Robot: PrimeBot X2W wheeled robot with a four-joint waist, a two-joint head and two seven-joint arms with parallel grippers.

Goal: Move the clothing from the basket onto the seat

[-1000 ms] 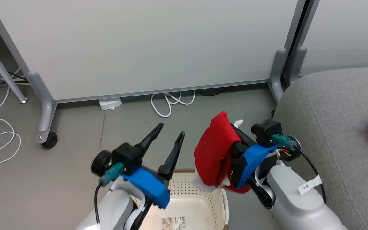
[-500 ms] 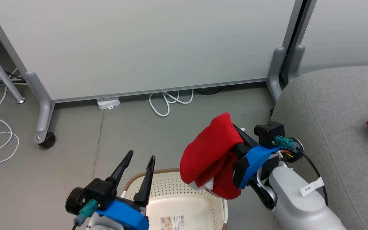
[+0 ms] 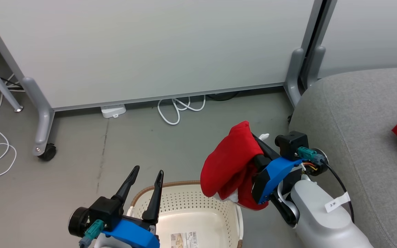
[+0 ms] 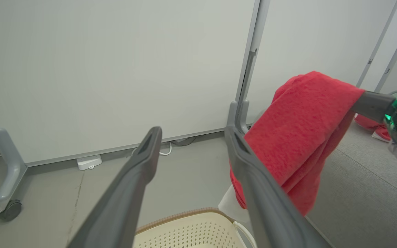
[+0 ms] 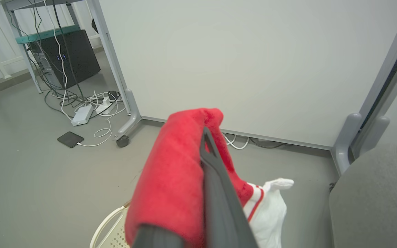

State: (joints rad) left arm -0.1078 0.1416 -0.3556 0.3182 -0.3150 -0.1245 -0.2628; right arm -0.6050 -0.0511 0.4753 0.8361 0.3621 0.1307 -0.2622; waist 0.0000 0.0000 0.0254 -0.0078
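Right gripper point(image 5: 207, 144) clamped on fuzzy red clothing point(image 3: 229, 158), draped limp, long axis hanging down above perforated cream basket point(image 3: 184, 203). Left gripper point(image 3: 147, 171) spread, empty.

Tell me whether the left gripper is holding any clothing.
No, the left gripper stands open and empty by the basket, with nothing between its jaws.

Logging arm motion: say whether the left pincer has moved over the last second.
Yes. Against the basket, the left pincer has pulled back toward the robot and leftward, from beyond the far rim to its left corner.
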